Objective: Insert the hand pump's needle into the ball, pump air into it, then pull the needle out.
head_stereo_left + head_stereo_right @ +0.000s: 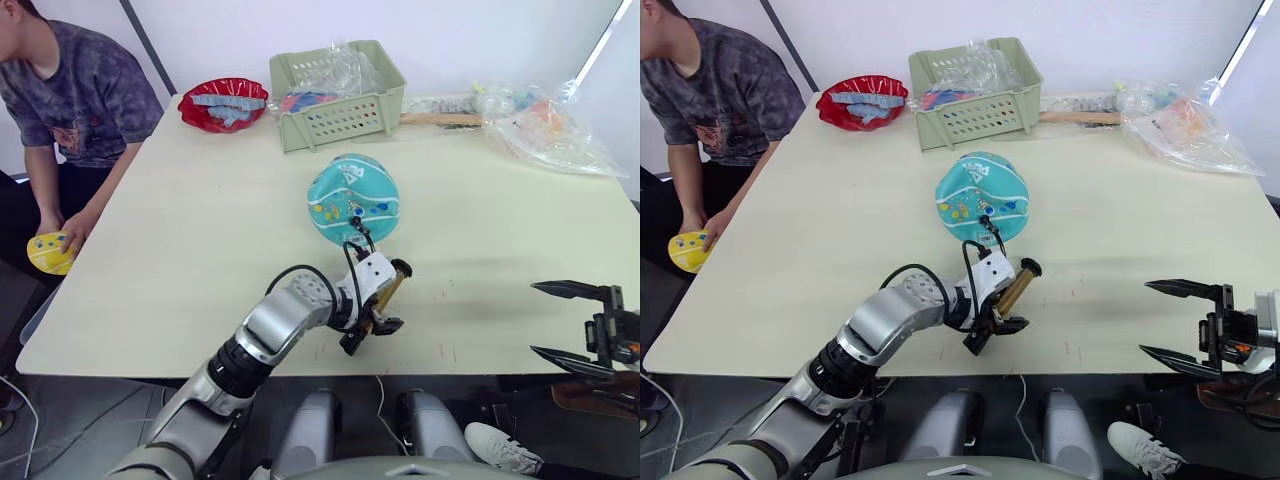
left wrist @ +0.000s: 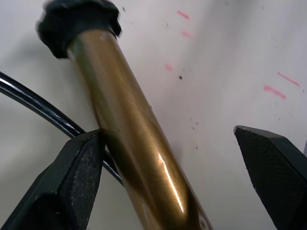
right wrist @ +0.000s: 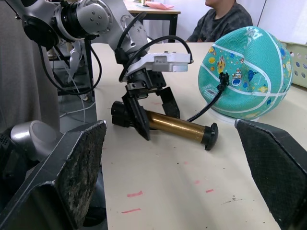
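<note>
Gold-bronze metal forms the barrel of the small hand pump (image 3: 178, 126), which is shown lying flat on the pale tabletop (image 1: 200, 250) near the front edge, just in front of the teal basketball-like ball with white seam lines and cartoon prints (image 1: 353, 199). A thin black hose (image 3: 207, 107) is seen curving from the pump up to a black fitting seated on the near face of the ball; the needle itself cannot be made out, and is judged to be already inserted. The left gripper (image 1: 992, 325) is poised over the handle end of the barrel with its black fingers (image 2: 79, 175) spread to either side, one pad resting against the metal and the other well apart (so nothing is clamped yet). The right gripper (image 1: 1185, 323) is held spread wide and empty at the right, at the near table edge and well apart from pump and ball. Insertion is therefore taken as done; whether pumping has been carried out cannot be told, and pulling the needle out remains.
</note>
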`<action>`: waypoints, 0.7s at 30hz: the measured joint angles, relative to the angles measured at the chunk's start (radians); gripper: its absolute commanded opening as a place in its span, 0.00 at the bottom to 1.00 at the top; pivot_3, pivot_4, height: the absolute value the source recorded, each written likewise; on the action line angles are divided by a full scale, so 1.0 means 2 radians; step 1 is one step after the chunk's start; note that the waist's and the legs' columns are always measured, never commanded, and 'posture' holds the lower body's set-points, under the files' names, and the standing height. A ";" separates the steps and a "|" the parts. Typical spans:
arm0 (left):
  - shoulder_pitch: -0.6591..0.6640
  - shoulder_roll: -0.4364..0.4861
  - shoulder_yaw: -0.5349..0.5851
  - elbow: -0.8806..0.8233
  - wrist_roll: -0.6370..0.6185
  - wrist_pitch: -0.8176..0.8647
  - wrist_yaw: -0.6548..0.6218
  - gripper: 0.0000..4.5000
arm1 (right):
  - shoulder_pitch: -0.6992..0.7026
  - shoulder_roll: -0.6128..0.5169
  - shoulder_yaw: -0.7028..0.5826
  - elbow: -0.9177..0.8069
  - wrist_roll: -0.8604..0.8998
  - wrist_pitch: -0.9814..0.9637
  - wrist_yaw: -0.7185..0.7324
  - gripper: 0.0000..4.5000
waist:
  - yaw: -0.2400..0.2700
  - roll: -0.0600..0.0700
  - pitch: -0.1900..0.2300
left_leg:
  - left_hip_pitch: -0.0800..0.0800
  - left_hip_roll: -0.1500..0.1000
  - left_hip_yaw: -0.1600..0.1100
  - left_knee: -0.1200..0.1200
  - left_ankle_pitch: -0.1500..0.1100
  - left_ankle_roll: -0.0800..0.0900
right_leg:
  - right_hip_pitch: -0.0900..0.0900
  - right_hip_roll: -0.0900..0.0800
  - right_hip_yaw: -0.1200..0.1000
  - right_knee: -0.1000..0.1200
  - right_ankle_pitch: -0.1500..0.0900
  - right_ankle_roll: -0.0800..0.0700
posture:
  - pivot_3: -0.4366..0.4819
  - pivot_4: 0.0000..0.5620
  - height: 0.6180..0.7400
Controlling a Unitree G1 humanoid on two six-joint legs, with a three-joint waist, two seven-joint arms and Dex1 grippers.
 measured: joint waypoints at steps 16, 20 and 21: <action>0.016 0.020 0.005 -0.003 0.023 -0.060 0.001 0.22 | -0.014 0.008 0.004 0.004 -0.009 -0.002 0.000 1.00 | 0.003 0.000 0.000 | 0.000 0.000 0.000 0.000 0.000 0.000 | 0.000 0.000 0.000 0.000 0.000 0.000 | 0.48 0.27 1.00; 0.019 0.020 0.034 0.012 0.022 -0.127 -0.021 0.22 | -0.018 0.027 0.004 -0.006 -0.008 0.015 -0.025 1.00 | 0.005 0.000 0.000 | 0.000 0.000 0.000 0.000 0.000 0.000 | 0.000 0.000 0.000 0.000 0.000 0.000 | 0.48 0.27 1.00; 0.019 0.022 0.040 0.019 0.023 -0.153 -0.032 0.22 | -0.019 0.032 0.004 -0.014 -0.006 0.027 -0.040 1.00 | 0.005 0.000 0.000 | 0.000 0.000 0.000 0.000 0.000 0.000 | 0.000 -0.001 0.000 0.000 0.000 0.000 | 0.48 0.27 1.00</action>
